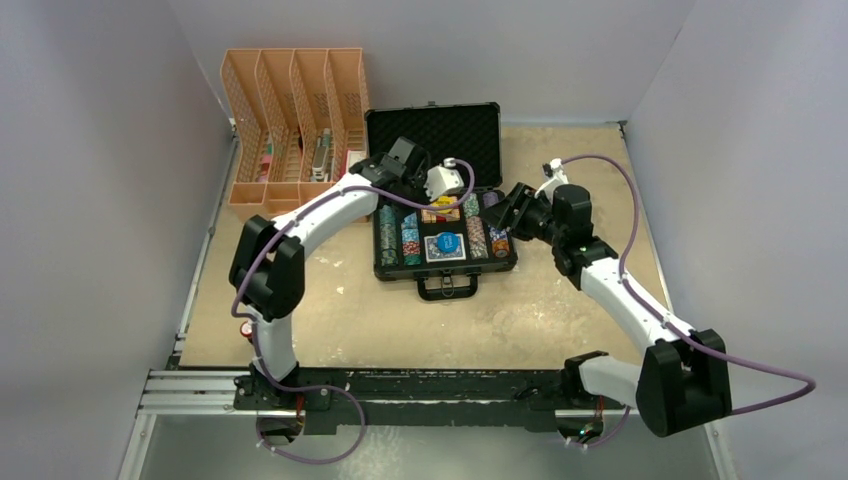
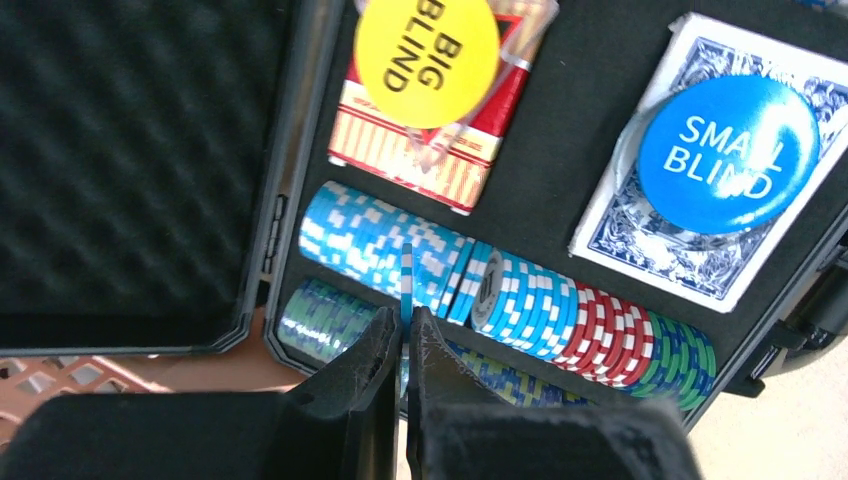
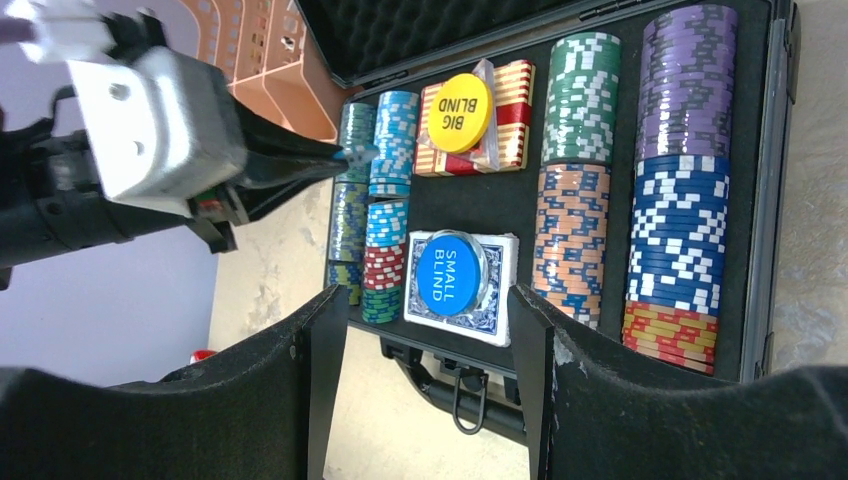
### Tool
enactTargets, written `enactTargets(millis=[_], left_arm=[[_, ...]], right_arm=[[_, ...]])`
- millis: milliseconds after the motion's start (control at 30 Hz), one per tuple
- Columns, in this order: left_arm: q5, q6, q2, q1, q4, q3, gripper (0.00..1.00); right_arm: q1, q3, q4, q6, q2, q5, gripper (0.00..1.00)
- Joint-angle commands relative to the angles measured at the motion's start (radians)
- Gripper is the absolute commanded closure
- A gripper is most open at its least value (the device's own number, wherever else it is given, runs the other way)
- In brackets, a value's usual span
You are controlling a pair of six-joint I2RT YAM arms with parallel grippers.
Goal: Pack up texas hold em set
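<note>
From above, the left arm (image 1: 320,210) hides the far ends of the case's (image 1: 445,268) left chip rows (image 1: 398,242)

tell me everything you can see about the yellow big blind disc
The round yellow disc looks like glossy plastic, printed BIG BLIND in black capitals. It lies flat, face up, on a red-and-cream card deck, with some clear plastic showing beneath it. Both sit in the middle section of the open black foam-lined case, at the lid end. Nothing else touches it.
</note>
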Motion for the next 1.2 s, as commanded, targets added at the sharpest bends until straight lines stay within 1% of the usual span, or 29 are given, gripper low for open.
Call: enactTargets(millis=[0,67,167,267,533,700,1100,1167], left_arm=[[-0.060,-0.075,-0.107,0.006,0.117,-0.014,1.00],[-0.033,-0.061,-0.117,0.006,0.102,-0.014,1.00],[0.043,-0.013,-0.120,0.007,0.035,-0.012,1.00],[0.074,0.022,-0.114,0.005,-0.010,-0.025,1.00],[0.044,0.022,-0.067,0.004,-0.045,-0.007,1.00],[0.086,0.038,-0.048,0.005,-0.072,0.002,0.99],[0.060,0.018,-0.014,0.005,-0.059,0.013,0.99],[0.052,0.016,-0.009,0.004,-0.059,0.014,0.97]], right_arm=[[-0.004,0.016,0.033,-0.016,0.005,-0.025,0.38],[-0.004,0.013,0.034,-0.015,0.004,-0.028,0.39],[-0.004,0.007,0.037,-0.014,0.000,-0.025,0.38],[-0.004,0.007,0.037,-0.014,-0.001,-0.025,0.38],[-0.004,0.005,0.038,-0.016,0.004,-0.025,0.39],[-0.004,0.003,0.038,-0.014,0.005,-0.023,0.39],[-0.004,0.000,0.037,-0.017,0.003,-0.021,0.39],[-0.004,-0.001,0.037,-0.018,0.002,-0.020,0.39]])
